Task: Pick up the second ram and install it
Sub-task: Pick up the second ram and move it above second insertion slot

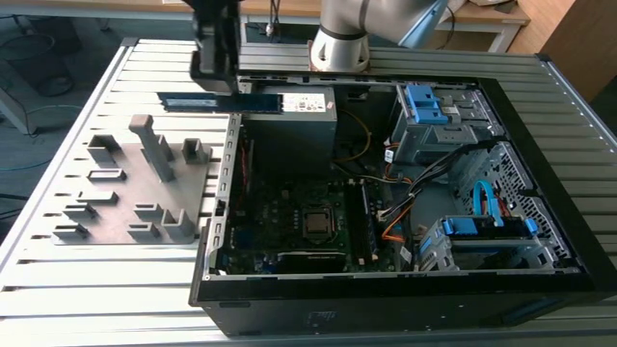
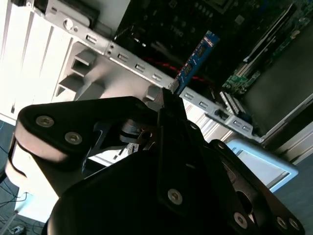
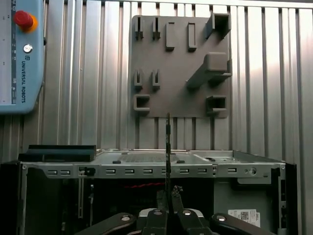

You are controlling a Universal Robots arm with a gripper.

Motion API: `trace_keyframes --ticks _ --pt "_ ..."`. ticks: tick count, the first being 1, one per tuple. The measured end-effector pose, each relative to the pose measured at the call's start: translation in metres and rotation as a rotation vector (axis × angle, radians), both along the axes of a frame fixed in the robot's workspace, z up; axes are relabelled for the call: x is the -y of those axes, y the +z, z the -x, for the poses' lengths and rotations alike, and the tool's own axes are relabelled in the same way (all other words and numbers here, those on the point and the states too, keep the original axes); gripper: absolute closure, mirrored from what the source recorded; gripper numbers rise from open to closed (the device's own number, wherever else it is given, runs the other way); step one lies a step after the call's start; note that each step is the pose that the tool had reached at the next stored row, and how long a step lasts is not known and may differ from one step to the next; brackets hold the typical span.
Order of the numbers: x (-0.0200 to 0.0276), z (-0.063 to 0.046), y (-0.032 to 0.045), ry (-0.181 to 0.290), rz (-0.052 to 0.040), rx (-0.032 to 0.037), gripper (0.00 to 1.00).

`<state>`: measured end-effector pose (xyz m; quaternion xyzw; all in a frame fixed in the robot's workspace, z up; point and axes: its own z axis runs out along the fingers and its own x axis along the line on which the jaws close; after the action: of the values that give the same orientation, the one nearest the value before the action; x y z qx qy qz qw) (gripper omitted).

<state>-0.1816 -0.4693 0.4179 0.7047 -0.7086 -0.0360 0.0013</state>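
Observation:
The second ram [image 1: 241, 103] is a dark strip with a blue label, held level above the left edge of the open computer case [image 1: 405, 289], near the grey fixture plate. My gripper [image 1: 217, 88] is shut on it from above. In the second wrist view the ram [image 2: 196, 58] sticks out past the gripper [image 2: 168, 93] toward the case wall and the motherboard. The first wrist view shows the ram [image 3: 167, 147] edge-on, rising as a thin line from the gripper [image 3: 168, 199] over the case rim.
The grey fixture plate [image 1: 126, 191] with raised blocks lies at the exterior view's left of the case. Inside are the motherboard with its CPU socket [image 1: 318, 224], a dark stick in a slot [image 1: 365, 217], the power supply [image 1: 294, 123], cables and blue drive cages [image 1: 482, 228]. A teach pendant [image 3: 22, 54] rests on the slatted table.

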Motion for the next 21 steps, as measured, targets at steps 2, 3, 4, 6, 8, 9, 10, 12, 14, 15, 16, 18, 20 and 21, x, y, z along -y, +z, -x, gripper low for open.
trace_keyframes --ticks 2,3,4,6,8,9,10,12,14,15,16,18,20,21 --pt "0.0 -0.009 -0.0001 0.0 -0.0001 -0.0005 0.86" --pt "0.0 -0.013 -0.0001 0.0 0.0 -0.0008 0.86" --pt "0.0 -0.018 -0.0002 0.0 -0.0001 -0.001 0.86" --pt "0.0 -0.027 -0.0003 0.0 0.0 -0.0016 0.86" --pt "0.0 -0.036 -0.0004 0.0 0.0 -0.0021 0.86" --pt "0.0 -0.041 -0.0004 0.0 0.0 -0.0023 0.86" --pt "0.0 -0.045 -0.0005 0.0 -0.0001 -0.0025 0.86" --pt "0.0 -0.055 -0.0006 0.0 -0.0001 -0.0029 0.86" --pt "0.0 -0.063 -0.0007 0.0 -0.0001 -0.0032 0.86" --pt "0.0 -0.067 -0.0008 0.0 -0.0001 -0.0034 0.86" --pt "0.0 -0.072 -0.0008 0.0 -0.0001 -0.0035 0.86" --pt "0.0 -0.08 -0.0009 0.0 0.0 -0.004 0.86" --pt "0.0 -0.089 -0.001 0.0 0.0 -0.0044 0.86" --pt "0.0 -0.094 -0.0011 0.0 0.0 -0.0046 0.86"
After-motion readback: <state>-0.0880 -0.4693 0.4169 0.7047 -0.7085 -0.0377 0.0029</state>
